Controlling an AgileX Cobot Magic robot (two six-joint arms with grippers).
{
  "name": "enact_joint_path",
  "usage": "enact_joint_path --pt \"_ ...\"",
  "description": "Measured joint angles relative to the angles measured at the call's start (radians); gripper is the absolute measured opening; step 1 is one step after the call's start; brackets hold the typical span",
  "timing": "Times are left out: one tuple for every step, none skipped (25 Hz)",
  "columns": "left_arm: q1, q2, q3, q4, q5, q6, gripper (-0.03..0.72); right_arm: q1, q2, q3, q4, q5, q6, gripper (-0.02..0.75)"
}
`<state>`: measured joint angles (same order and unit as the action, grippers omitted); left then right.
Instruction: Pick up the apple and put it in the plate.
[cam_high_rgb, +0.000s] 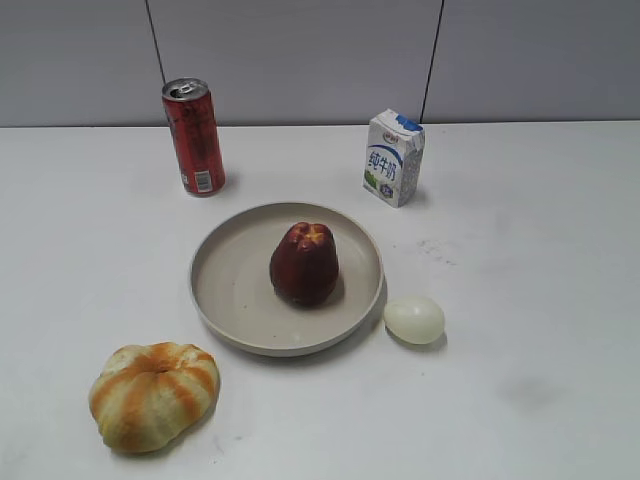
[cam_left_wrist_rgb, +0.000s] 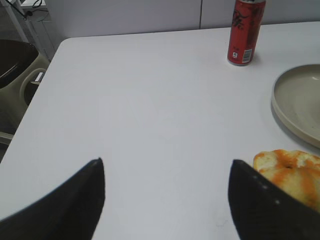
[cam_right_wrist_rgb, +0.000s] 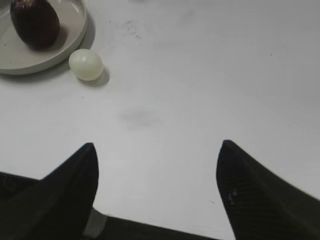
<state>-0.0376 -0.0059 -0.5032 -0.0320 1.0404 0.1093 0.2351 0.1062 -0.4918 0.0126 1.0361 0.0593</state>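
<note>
The dark red apple (cam_high_rgb: 304, 264) with a yellow-orange patch on top stands upright inside the large beige plate (cam_high_rgb: 225, 290) at the table's middle. It also shows in the right wrist view (cam_right_wrist_rgb: 34, 22) on the plate (cam_right_wrist_rgb: 70, 37). The plate's rim shows in the left wrist view (cam_left_wrist_rgb: 285, 107). My left gripper (cam_left_wrist_rgb: 167, 165) is open and empty over bare table near the front left, beside the bun. My right gripper (cam_right_wrist_rgb: 157, 147) is open and empty over the table's front edge, well right of the plate. Neither gripper shows in the exterior view.
A red soda can (cam_high_rgb: 194, 137) stands behind the plate on the left, a small milk carton (cam_high_rgb: 393, 157) behind on the right. A pale egg (cam_high_rgb: 414, 320) lies next to the plate's right rim. An orange-striped pumpkin-shaped bun (cam_high_rgb: 153, 394) lies front left.
</note>
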Motion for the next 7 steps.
enact_joint_path --pt "0.000 0.000 0.000 0.000 0.000 0.000 0.585 -0.016 -0.026 0.000 0.000 0.000 0.000 0.585" --pt "0.000 0.000 0.000 0.000 0.000 0.000 0.585 -0.035 -0.053 0.000 0.000 0.000 0.000 0.585" --pt "0.000 0.000 0.000 0.000 0.000 0.000 0.585 -0.053 -0.073 0.000 0.000 0.001 0.000 0.585" --pt "0.000 0.000 0.000 0.000 0.000 0.000 0.585 -0.068 -0.093 0.000 0.000 0.001 0.000 0.585" --pt "0.000 0.000 0.000 0.000 0.000 0.000 0.585 -0.086 -0.105 0.000 0.000 0.002 0.000 0.585" --pt "0.000 0.000 0.000 0.000 0.000 0.000 0.585 -0.102 -0.109 0.000 0.000 0.002 0.000 0.585" --pt "0.000 0.000 0.000 0.000 0.000 0.000 0.585 -0.115 -0.112 0.000 0.000 0.002 0.000 0.585"
